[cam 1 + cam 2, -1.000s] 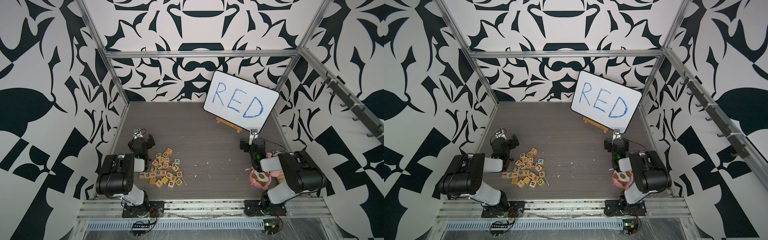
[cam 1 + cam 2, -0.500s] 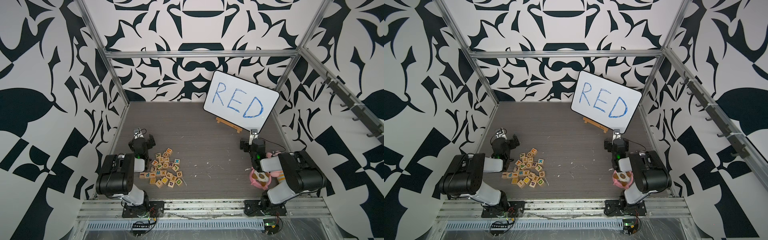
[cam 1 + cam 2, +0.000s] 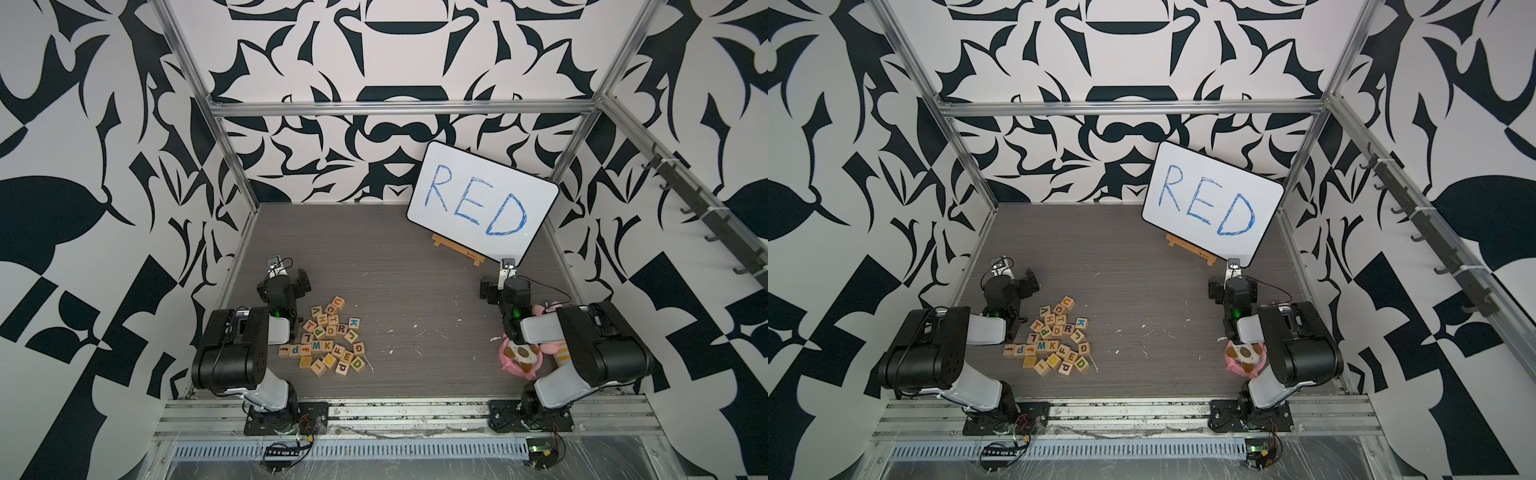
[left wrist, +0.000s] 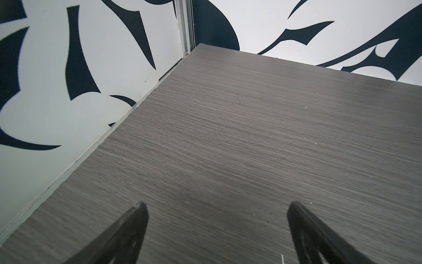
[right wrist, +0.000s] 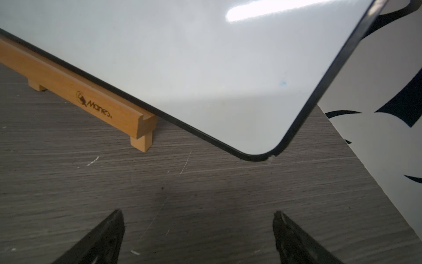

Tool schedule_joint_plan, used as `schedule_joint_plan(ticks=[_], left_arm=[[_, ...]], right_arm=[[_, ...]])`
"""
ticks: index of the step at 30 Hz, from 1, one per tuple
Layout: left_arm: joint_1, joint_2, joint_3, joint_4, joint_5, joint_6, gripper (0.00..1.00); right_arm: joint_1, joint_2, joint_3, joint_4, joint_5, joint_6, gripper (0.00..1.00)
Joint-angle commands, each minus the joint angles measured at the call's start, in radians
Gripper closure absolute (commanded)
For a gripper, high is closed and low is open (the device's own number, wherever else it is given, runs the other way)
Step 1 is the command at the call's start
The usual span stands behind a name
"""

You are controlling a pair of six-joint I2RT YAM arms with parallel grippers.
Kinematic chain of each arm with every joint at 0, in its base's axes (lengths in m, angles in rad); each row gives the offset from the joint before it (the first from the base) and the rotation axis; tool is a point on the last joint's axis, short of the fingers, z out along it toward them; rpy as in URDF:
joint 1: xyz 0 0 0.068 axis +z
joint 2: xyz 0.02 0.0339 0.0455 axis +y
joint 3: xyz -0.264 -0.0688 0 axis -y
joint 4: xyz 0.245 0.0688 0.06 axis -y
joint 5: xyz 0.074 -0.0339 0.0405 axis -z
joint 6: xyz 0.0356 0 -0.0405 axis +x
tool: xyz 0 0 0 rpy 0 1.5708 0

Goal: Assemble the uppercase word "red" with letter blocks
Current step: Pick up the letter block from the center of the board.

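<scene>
Past the aluminium rail point(image 3: 374, 411), the grey wood-grain worktop point(image 3: 395, 270) carries the letter blocks point(image 3: 332, 336), light wooden cubes heaped beside the left arm point(image 3: 232, 349), R point(image 3: 341, 328), E point(image 3: 348, 356) and D point(image 3: 357, 364) among them. A pink plush toy point(image 3: 521, 355) hides partly under the right arm point(image 3: 598, 345). The left end effector point(image 4: 217, 205) and right end effector point(image 5: 198, 214) gape empty. Behind, a glossy whiteboard point(image 3: 482, 203) leans on a wooden easel point(image 3: 457, 249) before black-and-white patterned walls point(image 3: 374, 62).

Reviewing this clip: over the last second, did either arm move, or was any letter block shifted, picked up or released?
Nothing visibly changed. The left gripper and the right gripper stay open and empty. The letter blocks lie in the same loose pile beside the left arm, none taken out. The whiteboard stands where it was.
</scene>
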Motion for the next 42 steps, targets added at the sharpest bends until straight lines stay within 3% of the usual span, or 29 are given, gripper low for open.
schedule_joint_plan(ticks=[1,4,6,8,10,11,13,17,24,29,31,33,36,39,42], left_arm=[[0.000,-0.028,0.007,0.020,0.012,0.005,0.00],[-0.031,-0.191,0.026,-0.146,0.004,0.029,0.01],[-0.053,-0.360,0.068,-0.340,-0.052,-0.015,0.00],[-0.047,-0.487,0.118,-0.513,-0.043,-0.136,0.01],[-0.044,-0.598,0.150,-0.678,-0.067,-0.391,0.01],[-0.044,-0.632,0.156,-0.747,-0.088,-0.518,0.01],[-0.037,-0.685,0.133,-0.799,-0.054,-0.700,0.00],[-0.036,-0.731,0.142,-0.893,0.093,-0.811,0.01],[-0.036,-0.663,0.411,-1.482,0.159,-0.797,0.00],[-0.038,-0.576,0.472,-1.591,0.326,-0.811,0.00],[-0.057,-0.554,0.470,-1.587,0.387,-0.874,0.00],[-0.111,-0.547,0.452,-1.538,0.401,-0.929,0.02],[-0.281,-0.536,0.475,-1.509,0.269,-0.957,0.07],[-0.429,-0.480,0.568,-1.577,0.166,-0.905,0.07],[-0.496,-0.419,0.652,-1.687,0.158,-0.859,0.04]], right_arm=[[0.006,-0.143,0.043,-0.090,0.021,0.011,0.00],[0.006,-0.282,0.113,-0.337,0.064,0.073,0.00],[0.005,-0.356,0.175,-0.496,0.082,0.192,0.00],[0.004,-0.403,0.219,-0.666,0.193,0.397,0.00],[-0.002,-0.442,0.259,-0.942,0.350,0.705,0.00],[-0.014,-0.461,0.262,-0.999,0.360,0.763,0.01],[-0.035,-0.516,0.244,-0.972,0.246,0.692,0.03],[-0.036,-0.626,0.241,-1.000,0.164,0.658,0.09],[-0.036,-0.735,0.276,-1.101,0.006,0.601,0.09],[-0.035,-0.730,0.306,-1.120,-0.158,0.597,0.04],[-0.033,-0.714,0.326,-1.123,-0.222,0.604,0.03],[-0.023,-0.694,0.332,-1.100,-0.281,0.613,0.03],[0.036,-0.642,0.342,-1.037,-0.384,0.594,0.03],[0.209,-0.561,0.419,-1.081,-0.332,0.493,0.07],[0.381,-0.482,0.502,-1.151,-0.282,0.389,0.08]])
